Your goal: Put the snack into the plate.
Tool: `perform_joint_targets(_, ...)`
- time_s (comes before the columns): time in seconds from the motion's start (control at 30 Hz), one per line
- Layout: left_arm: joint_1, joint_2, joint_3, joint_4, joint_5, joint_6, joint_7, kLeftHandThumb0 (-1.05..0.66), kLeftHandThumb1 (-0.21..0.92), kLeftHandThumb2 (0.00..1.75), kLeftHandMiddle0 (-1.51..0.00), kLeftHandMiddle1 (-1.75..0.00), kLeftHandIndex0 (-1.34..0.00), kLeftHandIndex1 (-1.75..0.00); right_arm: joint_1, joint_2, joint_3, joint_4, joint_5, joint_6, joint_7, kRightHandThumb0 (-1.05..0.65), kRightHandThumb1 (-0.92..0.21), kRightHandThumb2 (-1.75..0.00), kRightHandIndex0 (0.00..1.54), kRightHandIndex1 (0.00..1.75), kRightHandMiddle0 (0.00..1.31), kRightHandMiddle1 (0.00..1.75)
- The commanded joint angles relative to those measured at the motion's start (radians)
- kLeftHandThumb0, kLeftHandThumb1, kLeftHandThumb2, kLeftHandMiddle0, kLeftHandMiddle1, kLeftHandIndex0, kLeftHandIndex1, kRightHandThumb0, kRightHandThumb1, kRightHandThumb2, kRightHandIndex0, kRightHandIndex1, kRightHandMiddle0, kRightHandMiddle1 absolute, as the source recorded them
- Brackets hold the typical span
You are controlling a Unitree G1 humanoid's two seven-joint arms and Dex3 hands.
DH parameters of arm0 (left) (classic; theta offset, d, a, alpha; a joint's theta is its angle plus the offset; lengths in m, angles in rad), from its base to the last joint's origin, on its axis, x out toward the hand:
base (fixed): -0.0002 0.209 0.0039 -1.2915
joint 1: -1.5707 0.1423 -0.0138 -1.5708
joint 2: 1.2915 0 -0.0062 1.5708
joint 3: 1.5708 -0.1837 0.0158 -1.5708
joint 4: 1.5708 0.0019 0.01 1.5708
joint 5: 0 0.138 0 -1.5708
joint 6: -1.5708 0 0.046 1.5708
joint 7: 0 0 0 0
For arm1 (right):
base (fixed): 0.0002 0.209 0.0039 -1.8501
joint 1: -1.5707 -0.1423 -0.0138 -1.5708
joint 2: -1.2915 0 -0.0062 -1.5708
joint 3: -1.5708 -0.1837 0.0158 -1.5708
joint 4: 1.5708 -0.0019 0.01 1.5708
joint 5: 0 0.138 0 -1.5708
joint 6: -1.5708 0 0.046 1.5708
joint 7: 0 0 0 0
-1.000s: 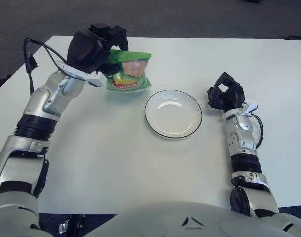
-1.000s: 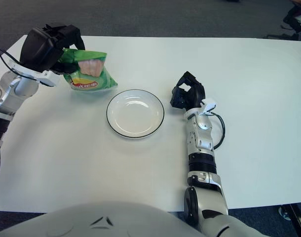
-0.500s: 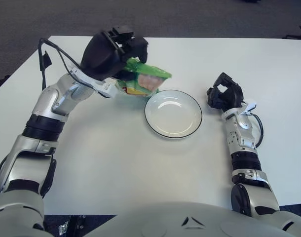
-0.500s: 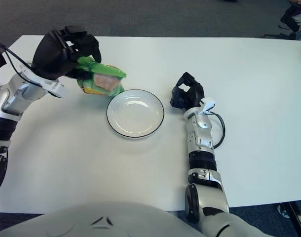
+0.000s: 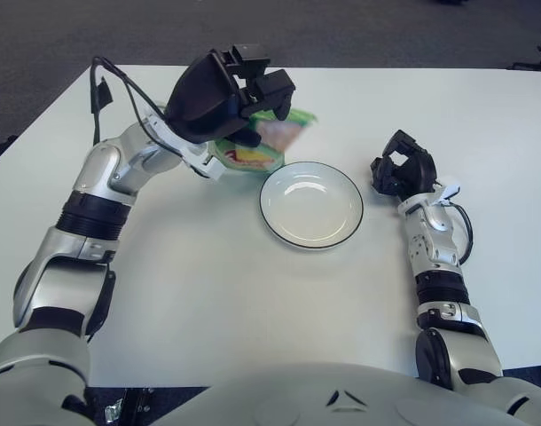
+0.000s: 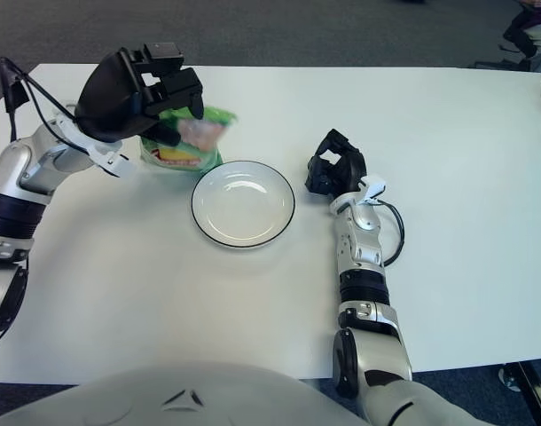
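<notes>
While the white table (image 5: pixel 208 293) lies broad under everything, your left hand (image 5: pixel 219 89) carries the snack (image 5: pixel 269 145) above it, fingers clamped on the upper part of the bag. The bag hangs just beside the plate's far-left rim and is not yet over the bowl. The plate (image 5: pixel 311 204) holds nothing. Your right hand (image 5: pixel 402 170) shows to the right of the plate, fingers curled on nothing. Judge the risk this way: let go now and the bag likely lands on the rim or table, tipping off rather than settling inside; a pinch on crinkly film could also slip mid-swing. The snack is a green pouch with a yellow-and-red label and a pale picture panel, puffed and light-looking, tilted toward the plate.
</notes>
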Motion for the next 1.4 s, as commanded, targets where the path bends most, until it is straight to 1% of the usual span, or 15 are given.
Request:
perform_joint_targets(0.0,-0.040,-0.001,-0.016,0.006,-0.079,0.008,-0.099,0.00,0.06,1.60,-0.84,-1.67,-0.57,-1.75,0.090,0.024,-0.004,0.068,0.012,-0.010,0.003,-0.53,-0.22,-1.44,1.32,1.75,0.70,1.75)
perform_joint_targets(0.1,-0.062,0.012,0.004,-0.016,0.037,-0.026,-0.058,0.00,0.06,1.59,-0.83,-1.67,-0.57,-1.75,0.092,0.025,-0.004,0.068,0.012,-0.015,0.005,-0.53,-0.22,-1.44,1.33,1.75,0.70,1.75)
perform_joint_targets(0.17,-0.072,0.012,0.011,-0.025,0.081,-0.032,-0.043,0.00,0.06,1.59,-0.83,-1.67,-0.57,-1.75,0.092,0.025,-0.003,0.070,0.010,-0.019,0.006,-0.53,-0.22,-1.44,1.33,1.75,0.70,1.75)
perform_joint_targets(0.2,-0.075,0.011,0.013,-0.026,0.089,-0.033,-0.042,0.00,0.06,1.59,-0.83,-1.67,-0.57,-1.75,0.092,0.025,-0.003,0.071,0.009,-0.021,0.007,-0.53,-0.22,-1.44,1.33,1.75,0.70,1.75)
perform_joint_targets(0.33,-0.080,-0.003,0.010,-0.024,0.005,0.009,-0.125,0.00,0.06,1.60,-0.83,-1.69,-0.56,-1.75,0.091,0.024,-0.003,0.073,0.009,-0.023,0.007,-0.53,-0.22,-1.44,1.33,1.75,0.70,1.75)
perform_joint_targets(0.4,-0.086,-0.003,0.016,-0.031,0.005,0.011,-0.132,0.00,0.06,1.60,-0.82,-1.70,-0.57,-1.75,0.091,0.024,-0.003,0.073,0.011,-0.024,0.008,-0.53,-0.22,-1.44,1.33,1.75,0.70,1.75)
perform_joint_targets(0.5,-0.114,0.003,0.027,-0.039,0.040,-0.010,-0.112,0.00,0.05,1.63,-0.82,-1.73,-0.58,-1.75,0.091,0.025,-0.004,0.073,0.013,-0.022,0.011,-0.53,-0.22,-1.44,1.33,1.75,0.70,1.75)
perform_joint_targets(0.57,-0.130,0.006,0.035,-0.038,0.106,-0.026,-0.060,0.00,0.04,1.64,-0.83,-1.73,-0.58,-1.75,0.088,0.026,-0.006,0.074,0.017,-0.015,0.010,-0.52,-0.22,-1.44,1.33,1.75,0.70,1.75)
perform_joint_targets(0.67,-0.149,0.008,0.040,-0.032,0.155,-0.044,-0.019,0.00,0.04,1.63,-0.83,-1.72,-0.58,-1.75,0.087,0.027,-0.008,0.073,0.019,-0.007,0.008,-0.52,-0.22,-1.44,1.33,1.75,0.70,1.75)
perform_joint_targets(0.73,-0.164,0.006,0.036,-0.024,0.159,-0.051,-0.015,0.00,0.04,1.63,-0.84,-1.71,-0.58,-1.75,0.086,0.027,-0.009,0.072,0.020,-0.003,0.008,-0.52,-0.22,-1.44,1.33,1.75,0.70,1.75)
perform_joint_targets(0.9,-0.196,-0.035,-0.003,-0.001,0.231,-0.040,0.033,0.00,0.01,1.65,-0.86,-1.70,-0.60,-1.75,0.086,0.026,-0.006,0.074,0.017,-0.006,0.012,-0.53,-0.22,-1.44,1.33,1.75,0.70,1.75)
perform_joint_targets(1.37,-0.200,-0.027,-0.011,0.004,0.250,-0.041,0.066,0.00,0.00,1.67,-0.87,-1.70,-0.62,-1.75,0.091,0.029,-0.001,0.067,0.015,-0.008,0.010,-0.53,-0.21,-1.45,1.32,1.75,0.70,1.75)
